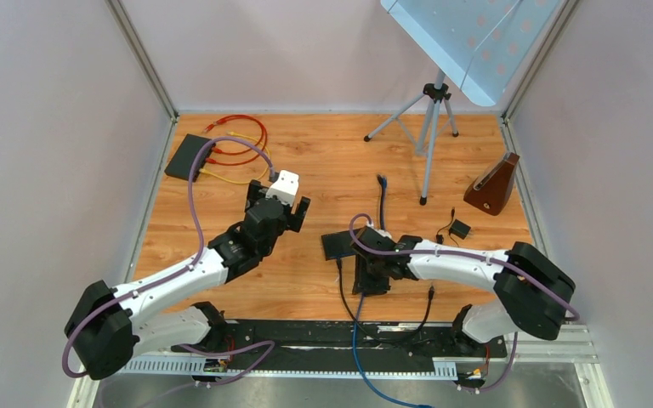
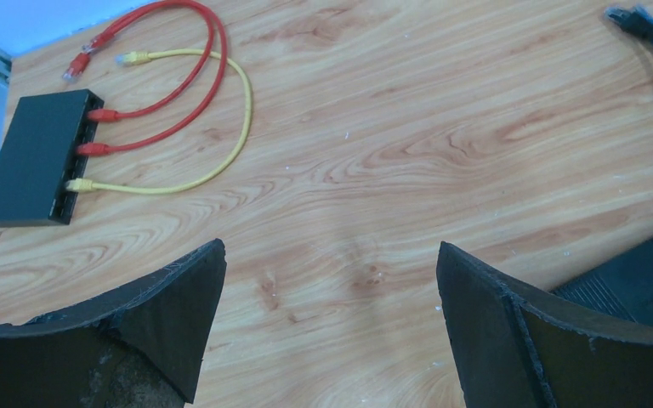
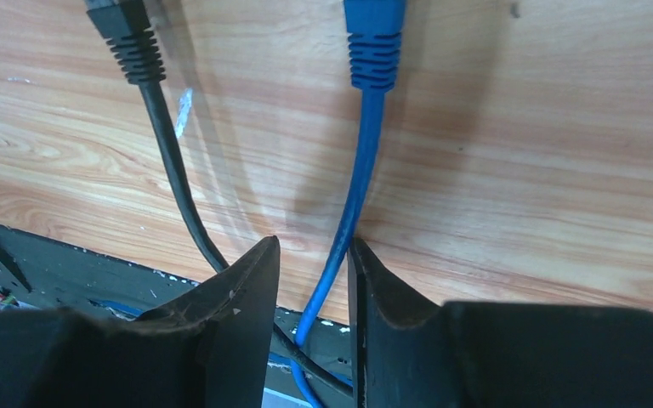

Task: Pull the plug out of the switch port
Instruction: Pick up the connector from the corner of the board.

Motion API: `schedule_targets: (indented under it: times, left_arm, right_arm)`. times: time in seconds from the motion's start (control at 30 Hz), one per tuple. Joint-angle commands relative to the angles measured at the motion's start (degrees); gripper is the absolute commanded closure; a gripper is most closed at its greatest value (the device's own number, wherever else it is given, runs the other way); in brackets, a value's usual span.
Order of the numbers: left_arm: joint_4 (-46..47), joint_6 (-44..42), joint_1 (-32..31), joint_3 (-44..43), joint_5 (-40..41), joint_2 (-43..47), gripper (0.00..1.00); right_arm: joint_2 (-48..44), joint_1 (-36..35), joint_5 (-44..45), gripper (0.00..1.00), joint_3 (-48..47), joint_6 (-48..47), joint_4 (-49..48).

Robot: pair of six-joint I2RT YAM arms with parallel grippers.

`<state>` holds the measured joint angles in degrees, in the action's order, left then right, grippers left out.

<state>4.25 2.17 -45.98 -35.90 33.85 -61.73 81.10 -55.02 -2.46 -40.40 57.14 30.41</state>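
A black switch (image 1: 337,245) lies at the table's centre; its ribbed corner (image 2: 638,285) shows in the left wrist view. A blue plug (image 3: 374,42) and a black plug (image 3: 123,30) lead away from it as cables. My right gripper (image 1: 372,276) (image 3: 313,242) stands over the blue cable (image 3: 353,204), its jaws narrowed around it. The cable touches the right finger and a gap stays on the left side. My left gripper (image 1: 296,214) (image 2: 332,251) hovers wide open over bare wood, left of the switch, holding nothing.
A second black switch (image 1: 189,155) (image 2: 38,157) with red and yellow cables sits at the back left. A loose blue cable end (image 1: 381,183), a small black adapter (image 1: 457,229), a brown wedge (image 1: 493,187) and a tripod (image 1: 429,127) stand to the right. A black rail (image 1: 323,336) lines the near edge.
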Motion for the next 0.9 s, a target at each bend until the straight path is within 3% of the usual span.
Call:
schedule_targets:
  times: [0.0, 0.23, 0.4, 0.63, 0.87]
  left_arm:
    - [3.61, 3.28, 0.71, 0.47, 2.34, 1.62, 0.00]
    - [3.30, 3.01, 1.32, 0.57, 2.15, 2.15, 0.00]
    - [2.96, 3.27, 1.46, 0.65, 2.13, 2.06, 0.00]
    - [2.88, 3.29, 1.50, 0.21, 1.38, 1.02, 0.00]
    - [1.57, 3.05, 1.60, -0.65, 0.44, 0.44, 0.00]
  right_arm:
    - [3.22, -1.10, 1.49, 0.67, -4.32, -1.24, 2.71]
    - [4.97, -1.23, 5.33, 0.77, -5.02, 0.22, 4.89]
    - [2.35, -1.23, 7.61, 0.91, -4.49, 1.42, 4.69]
    - [-12.82, -0.64, 19.08, 0.94, 3.18, 13.64, -2.15]
    - [-29.23, -0.04, 26.29, 1.00, 18.23, 23.25, -18.94]
